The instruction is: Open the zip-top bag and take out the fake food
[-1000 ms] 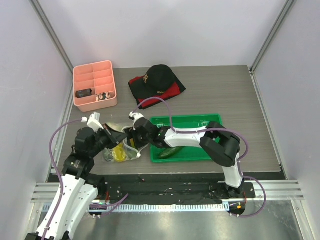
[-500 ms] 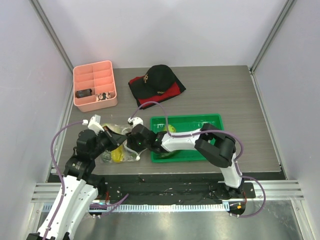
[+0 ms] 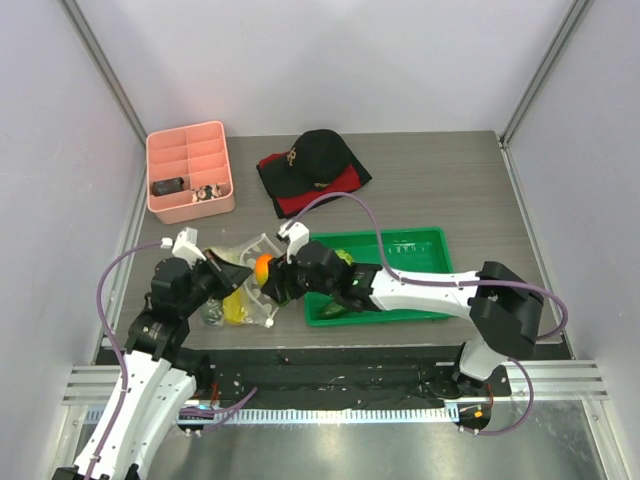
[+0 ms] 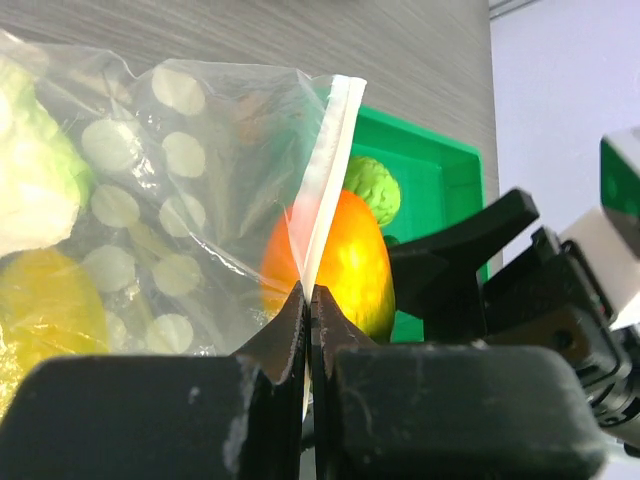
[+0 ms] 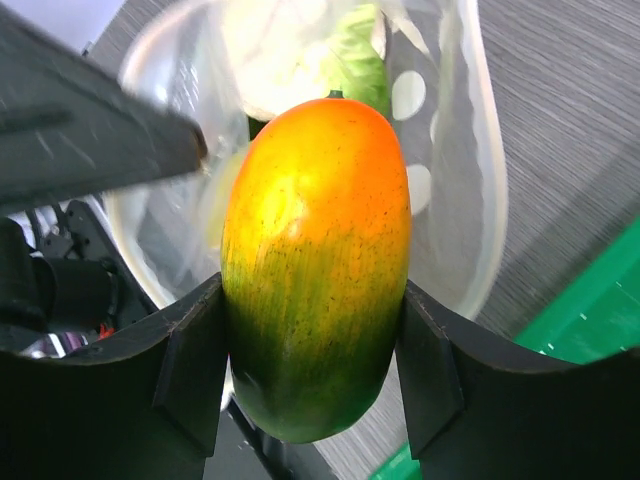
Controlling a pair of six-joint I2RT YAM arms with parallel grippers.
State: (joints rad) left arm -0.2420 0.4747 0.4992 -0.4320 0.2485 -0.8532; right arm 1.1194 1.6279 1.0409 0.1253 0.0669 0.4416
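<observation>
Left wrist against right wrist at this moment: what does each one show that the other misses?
Left wrist only: the left gripper pinched on the white zip edge of the clear spotted plastic zip-top bag, and a bumpy green toy piece in the green plastic tray. Right wrist only: the right gripper with both fingers pressed to the sides of the orange-and-green oval toy fruit, and the bag's round open mouth. Both: bag, fruit, pale green toy cabbage, tray.

Each arm is built of white shells joined by black joints: the left arm (image 3: pixel 140 395) sits at 7 o'clock in the overhead view, the right arm (image 3: pixel 430 297) reaches in from 5 o'clock. A thin purple cable (image 3: pixel 112 280) loops along each. The fingers (image 4: pixel 140 420) are matte black, faintly scuffed white.
</observation>
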